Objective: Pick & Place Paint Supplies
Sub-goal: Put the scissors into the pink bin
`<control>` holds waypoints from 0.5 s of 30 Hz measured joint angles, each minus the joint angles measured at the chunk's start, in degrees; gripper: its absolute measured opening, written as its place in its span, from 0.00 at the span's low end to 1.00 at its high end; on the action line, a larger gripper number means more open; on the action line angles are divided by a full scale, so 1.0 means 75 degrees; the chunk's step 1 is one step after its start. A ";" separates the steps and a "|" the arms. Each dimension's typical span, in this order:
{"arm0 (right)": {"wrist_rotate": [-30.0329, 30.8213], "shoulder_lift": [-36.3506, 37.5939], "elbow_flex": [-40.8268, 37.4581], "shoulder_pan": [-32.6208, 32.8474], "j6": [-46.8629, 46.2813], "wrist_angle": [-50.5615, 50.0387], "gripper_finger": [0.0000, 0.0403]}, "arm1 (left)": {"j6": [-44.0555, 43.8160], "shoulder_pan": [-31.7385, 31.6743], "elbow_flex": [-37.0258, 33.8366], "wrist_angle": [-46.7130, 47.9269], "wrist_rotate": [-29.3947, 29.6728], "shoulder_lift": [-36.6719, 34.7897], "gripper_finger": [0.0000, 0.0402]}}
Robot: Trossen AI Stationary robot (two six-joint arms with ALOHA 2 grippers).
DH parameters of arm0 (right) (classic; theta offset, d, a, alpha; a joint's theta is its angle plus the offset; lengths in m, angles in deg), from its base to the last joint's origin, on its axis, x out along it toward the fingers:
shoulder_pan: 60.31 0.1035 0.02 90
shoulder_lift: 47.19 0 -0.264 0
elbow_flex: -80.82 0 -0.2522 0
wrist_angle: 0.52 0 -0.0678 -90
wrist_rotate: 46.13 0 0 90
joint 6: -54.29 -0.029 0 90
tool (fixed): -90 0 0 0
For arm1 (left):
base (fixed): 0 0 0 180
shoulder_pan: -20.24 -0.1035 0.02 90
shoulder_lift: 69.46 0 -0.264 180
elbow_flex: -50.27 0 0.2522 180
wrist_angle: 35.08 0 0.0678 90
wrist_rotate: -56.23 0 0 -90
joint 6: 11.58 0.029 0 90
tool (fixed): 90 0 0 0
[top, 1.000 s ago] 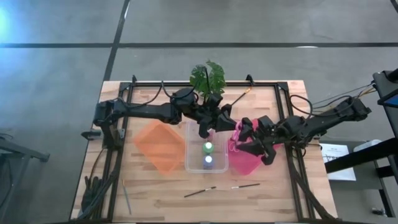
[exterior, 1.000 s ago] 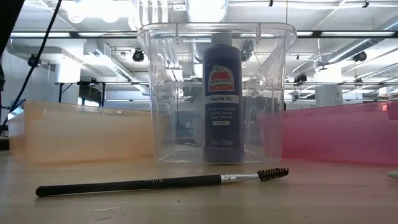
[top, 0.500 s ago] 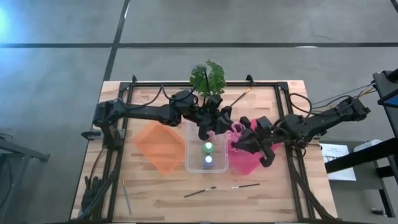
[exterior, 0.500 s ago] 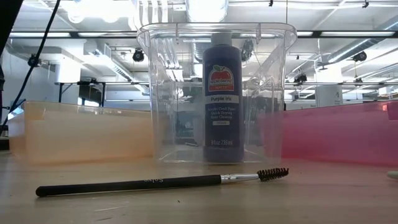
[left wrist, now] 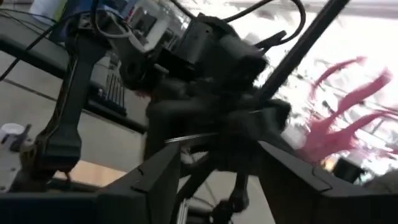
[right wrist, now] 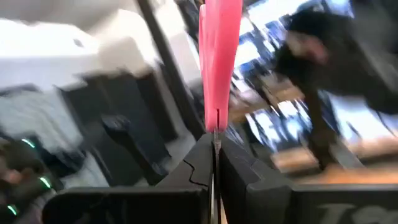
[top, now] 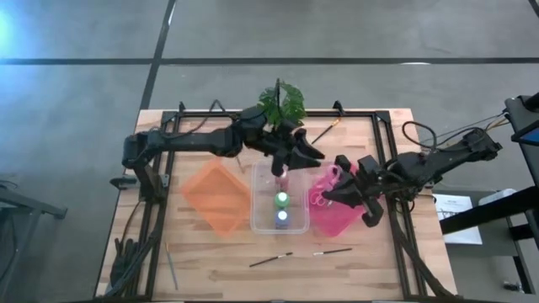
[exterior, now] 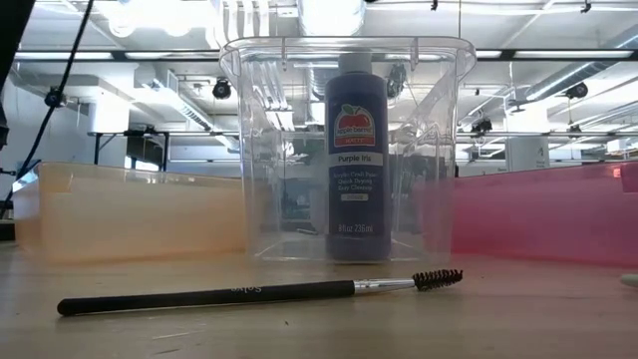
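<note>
A: What is seen from the high view?
B: The left gripper (top: 296,155) is held above the clear bin's (top: 260,220) far end, fingers spread, over a pink bottle (top: 283,178). Green (top: 281,200) and blue (top: 281,218) bottles are stood in that bin. The right gripper (top: 333,190) is positioned over the pink tray (top: 333,219), with pink scissors (top: 323,178) beside it.

A: And the low view?
B: A purple paint bottle (exterior: 354,150) is shown upright inside the bin, a brush (exterior: 259,292) laid on the table before it.

A: The wrist views?
B: In the left one, empty fingers (left wrist: 155,177) are seen apart. In the right one, the scissors (right wrist: 219,56) are clamped between closed fingers (right wrist: 199,165).
</note>
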 joint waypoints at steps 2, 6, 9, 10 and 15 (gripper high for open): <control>0.0424 0.0136 0.0153 0.0149 -0.0261 -0.0779 0.02 | 0.0319 -0.0111 0.0004 0.0554 -0.0267 -0.0281 0.55; 0.1075 0.0454 0.0416 0.0560 -0.1064 -0.2179 0.02 | 0.1058 -0.0151 0.0004 0.1612 -0.0798 -0.0852 0.55; 0.1733 0.0532 0.0516 0.0906 -0.1909 -0.3538 0.02 | 0.1618 -0.0142 0.0004 0.2785 -0.0797 -0.1407 0.55; 0.1904 0.0548 0.0514 0.1000 -0.2263 -0.3957 0.02 | 0.1802 -0.0140 0.0009 0.3257 -0.0709 -0.1623 0.55; 0.2156 0.0599 0.0448 0.1241 -0.4457 -0.5858 0.02 | 0.2600 -0.0013 0.0007 0.5675 0.0454 -0.2539 0.55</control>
